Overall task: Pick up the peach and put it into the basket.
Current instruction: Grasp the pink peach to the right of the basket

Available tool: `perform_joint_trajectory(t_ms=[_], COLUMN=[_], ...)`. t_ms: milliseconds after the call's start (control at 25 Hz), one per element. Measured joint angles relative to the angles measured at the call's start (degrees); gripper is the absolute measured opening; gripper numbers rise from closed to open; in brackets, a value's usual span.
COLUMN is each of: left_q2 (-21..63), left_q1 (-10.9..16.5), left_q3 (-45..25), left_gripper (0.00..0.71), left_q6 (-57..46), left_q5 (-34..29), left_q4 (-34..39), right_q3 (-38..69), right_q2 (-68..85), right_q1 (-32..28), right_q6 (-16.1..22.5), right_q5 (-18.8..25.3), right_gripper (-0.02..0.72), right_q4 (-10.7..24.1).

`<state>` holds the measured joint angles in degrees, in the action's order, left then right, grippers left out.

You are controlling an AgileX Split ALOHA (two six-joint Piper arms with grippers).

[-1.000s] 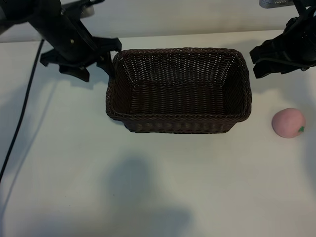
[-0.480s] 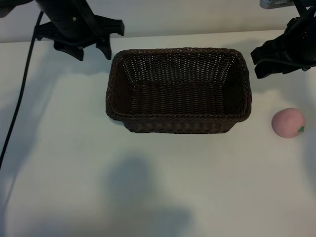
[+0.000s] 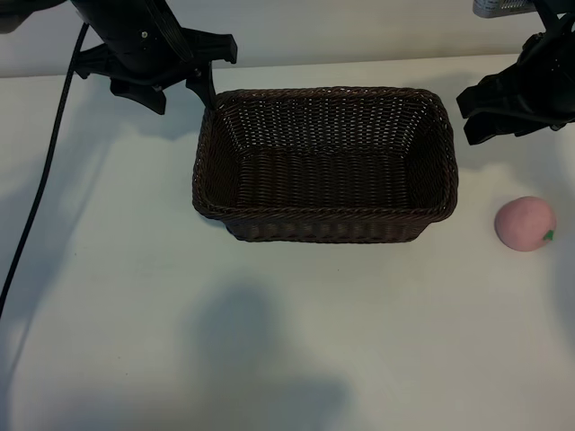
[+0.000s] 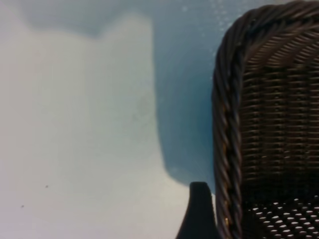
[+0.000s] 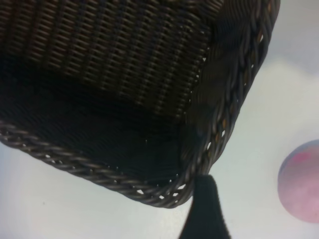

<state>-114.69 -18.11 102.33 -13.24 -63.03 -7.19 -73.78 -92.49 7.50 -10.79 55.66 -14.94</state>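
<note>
The dark brown wicker basket stands at the table's middle with nothing in it. To its right, by the table's right edge, lies the pink peach, its green leaf mark facing the front. My left gripper hovers open at the basket's far left corner. In the left wrist view one dark finger sits just outside the braided rim. My right gripper hangs open beyond the basket's far right corner, behind the peach. The right wrist view shows one finger, the basket corner and the peach.
A black cable trails from the left arm down across the table's left side. A wall runs along the table's far edge. White table surface lies in front of the basket.
The left gripper has pulled back toward the far edge, then shifted slightly right toward the basket's corner. The right gripper, basket and peach have not moved.
</note>
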Motion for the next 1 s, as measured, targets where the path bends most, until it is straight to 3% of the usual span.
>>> perform_joint_trajectory(t_ms=[320,680,760,1000], left_q2=[0.0,0.0,0.0,0.0], left_q1=[-0.1,-0.5,-0.5,-0.8], left_q3=[0.0,0.0,0.0,0.0], left_gripper=[0.585,0.585,0.585,0.585], left_q6=[2.8,3.9,3.9,3.9], left_q5=[0.9,1.5,2.2,3.0], left_q4=[-6.5,-7.0,-7.2,-7.5], right_q3=[0.0,0.0,0.0,0.0], right_q2=[0.0,0.0,0.0,0.0], right_q1=[0.0,0.0,0.0,0.0], right_q6=[0.0,0.3,2.4,10.8], right_q5=[1.0,2.1,2.4,3.5], right_gripper=[0.533,0.533,0.533,0.533], right_q4=[0.2,0.5,2.6,13.7])
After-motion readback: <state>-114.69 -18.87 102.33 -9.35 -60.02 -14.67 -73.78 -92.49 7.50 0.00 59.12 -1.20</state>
